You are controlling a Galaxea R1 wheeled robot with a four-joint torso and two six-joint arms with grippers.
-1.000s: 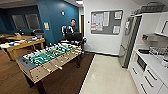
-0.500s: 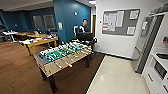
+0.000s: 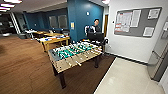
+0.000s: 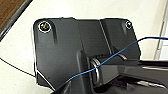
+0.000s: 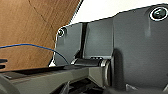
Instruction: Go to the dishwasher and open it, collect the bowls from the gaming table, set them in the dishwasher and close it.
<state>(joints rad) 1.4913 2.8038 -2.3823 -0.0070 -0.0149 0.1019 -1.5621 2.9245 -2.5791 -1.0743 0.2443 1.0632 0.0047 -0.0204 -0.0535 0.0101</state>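
From the head camera I see the table-football table ahead and a little to my left on the wood-look floor, its long axis running diagonally away toward a person behind it; I can't make out bowls on it, and I judge neither arm nearer. In the left wrist camera I see pale floor beneath. In the right wrist camera the seam between brown and pale flooring passes below, and I cannot tell either gripper's finger state.

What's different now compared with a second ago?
Mainly the camera's view swung: the table-football table now sits nearer the picture's middle, and the steel appliance has slid to the right edge. The person stands behind the table as before. Nothing was grabbed or released.
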